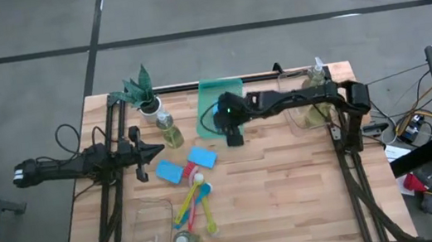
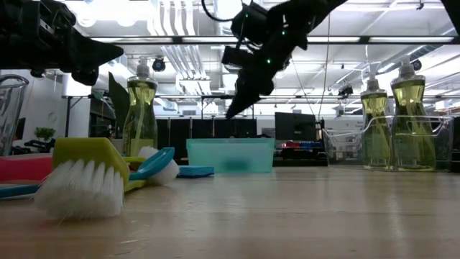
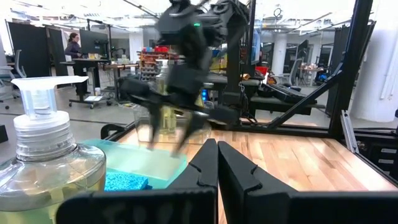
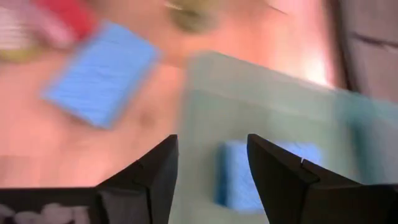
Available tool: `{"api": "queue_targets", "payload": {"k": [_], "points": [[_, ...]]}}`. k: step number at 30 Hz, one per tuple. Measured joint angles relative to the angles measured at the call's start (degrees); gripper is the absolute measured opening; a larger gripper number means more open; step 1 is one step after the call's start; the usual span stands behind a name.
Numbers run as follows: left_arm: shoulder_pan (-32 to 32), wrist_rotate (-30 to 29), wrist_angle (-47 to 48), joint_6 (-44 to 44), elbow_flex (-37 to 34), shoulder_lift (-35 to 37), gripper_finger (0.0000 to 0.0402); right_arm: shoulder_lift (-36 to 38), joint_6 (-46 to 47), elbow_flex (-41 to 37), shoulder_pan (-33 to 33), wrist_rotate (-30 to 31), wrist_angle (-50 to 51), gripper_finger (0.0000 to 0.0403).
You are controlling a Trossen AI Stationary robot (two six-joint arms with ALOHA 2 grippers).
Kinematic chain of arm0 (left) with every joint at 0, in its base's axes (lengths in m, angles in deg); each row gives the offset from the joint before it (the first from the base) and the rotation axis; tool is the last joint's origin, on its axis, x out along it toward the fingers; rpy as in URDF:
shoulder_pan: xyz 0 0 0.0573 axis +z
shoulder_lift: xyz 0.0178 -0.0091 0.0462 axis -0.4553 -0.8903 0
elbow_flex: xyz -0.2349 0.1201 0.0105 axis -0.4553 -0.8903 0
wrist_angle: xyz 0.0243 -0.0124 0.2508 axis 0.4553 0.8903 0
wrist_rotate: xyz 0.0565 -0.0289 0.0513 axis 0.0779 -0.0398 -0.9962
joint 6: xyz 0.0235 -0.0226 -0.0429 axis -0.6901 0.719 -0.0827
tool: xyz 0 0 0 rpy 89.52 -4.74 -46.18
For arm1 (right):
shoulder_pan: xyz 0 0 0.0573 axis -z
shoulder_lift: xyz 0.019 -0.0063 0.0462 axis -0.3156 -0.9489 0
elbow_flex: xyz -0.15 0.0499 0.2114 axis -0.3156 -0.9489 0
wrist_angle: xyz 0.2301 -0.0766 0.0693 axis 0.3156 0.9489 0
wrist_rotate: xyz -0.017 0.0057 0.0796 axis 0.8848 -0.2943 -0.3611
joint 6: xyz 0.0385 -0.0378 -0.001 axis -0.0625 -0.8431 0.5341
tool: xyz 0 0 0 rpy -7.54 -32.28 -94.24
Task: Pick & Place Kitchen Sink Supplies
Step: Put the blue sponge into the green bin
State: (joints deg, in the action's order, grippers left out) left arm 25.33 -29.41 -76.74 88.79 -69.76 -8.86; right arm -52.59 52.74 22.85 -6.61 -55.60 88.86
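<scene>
our right gripper (image 4: pixel 208 171) hangs empty, fingers parted, over the green tray (image 1: pixel 211 96), where one blue sponge (image 4: pixel 249 174) already lies. the nearest loose sponge (image 1: pixel 201 157) sits on the table just off the tray's near edge, toward the left arm, its long axis seemingly slanted. the brushes (image 1: pixel 193 203) lie beyond it. our left gripper (image 1: pixel 153 152) waits pinched shut beside a soap bottle (image 1: pixel 169 130).

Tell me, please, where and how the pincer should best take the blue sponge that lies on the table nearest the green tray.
The blue sponge lies flat on the wood, clear of its neighbour. Probably best: the right pincer, open just above, comes straight down and closes across its two long edges, the narrower span. The left pincer waits, shut.
</scene>
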Motion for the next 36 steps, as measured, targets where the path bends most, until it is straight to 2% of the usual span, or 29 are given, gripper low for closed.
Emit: {"api": "queue_targets", "payload": {"k": [2,6,13,17,26,36], "points": [[0.0,0.0,0.1,0.0,0.0,0.0,0.0003,-0.4,-3.8,0.0,-2.4,-2.9,-0.7,0.018],[0.0,0.0,0.3,0.0,0.0,0.0,0.0003,-2.3,-12.6,0.0,-7.1,-3.4,-1.3,0.0172],[0.0,0.0,0.3,0.0,0.0,0.0,0.0003,-5.5,-24.2,0.0,-12.3,1.4,-5.6,0.0156],[0.0,0.0,0.4,0.0,0.0,0.0,0.0003,-7.6,-25.5,0.0,-12.7,3.6,-8.2,0.0146],[0.0,0.0,0.8,0.0,0.0,0.0,0.0003,-11.6,-25.5,0.0,-12.4,3.7,-9.5,0.0128],[0.0,0.0,1.2,0.0,0.0,-0.1,0.0003,-17.0,-25.3,0.2,-12.4,3.7,-13.8,0.0129]]}}
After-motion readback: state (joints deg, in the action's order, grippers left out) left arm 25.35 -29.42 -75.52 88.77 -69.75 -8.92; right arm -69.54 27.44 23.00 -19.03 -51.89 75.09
